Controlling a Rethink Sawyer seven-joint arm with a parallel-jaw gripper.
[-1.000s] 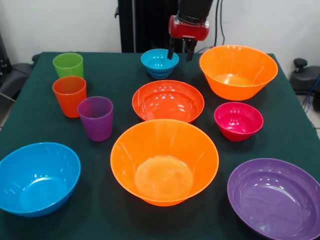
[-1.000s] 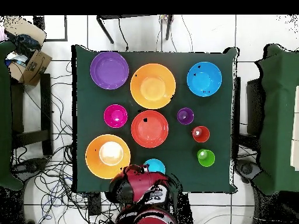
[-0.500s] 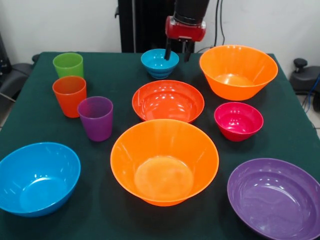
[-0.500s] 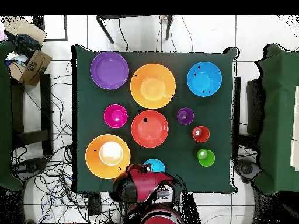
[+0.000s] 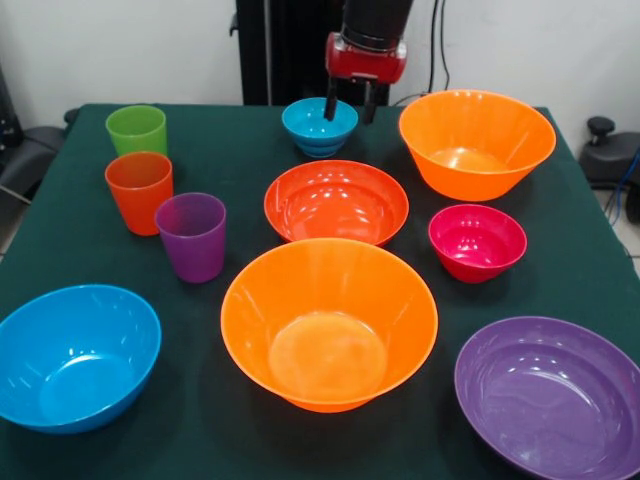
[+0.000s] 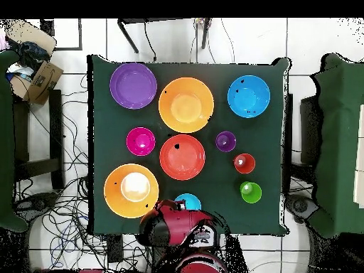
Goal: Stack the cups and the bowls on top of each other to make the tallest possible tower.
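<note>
Cups and bowls are all spread singly over the dark green table (image 5: 240, 150); nothing is stacked. In the front view, the green cup (image 5: 137, 130), orange cup (image 5: 139, 190) and purple cup (image 5: 192, 236) are lined up along the left side, close together but apart. The small teal bowl (image 5: 319, 125) is set near the far edge, with one large orange bowl (image 5: 476, 142) to its right, close to the far right corner. The red-orange bowl (image 5: 336, 201) is at the centre, the magenta bowl (image 5: 477, 241) to its right. Along the near edge are found the blue bowl (image 5: 74, 355), the second large orange bowl (image 5: 328, 321) and the purple bowl (image 5: 552, 390), the last cut off by the frame. Bare cloth is left mainly between the cups and the central bowls. The gripper (image 5: 348, 105) is held over the teal bowl's right rim, its two fingers spread and empty. No writing can be read.
</note>
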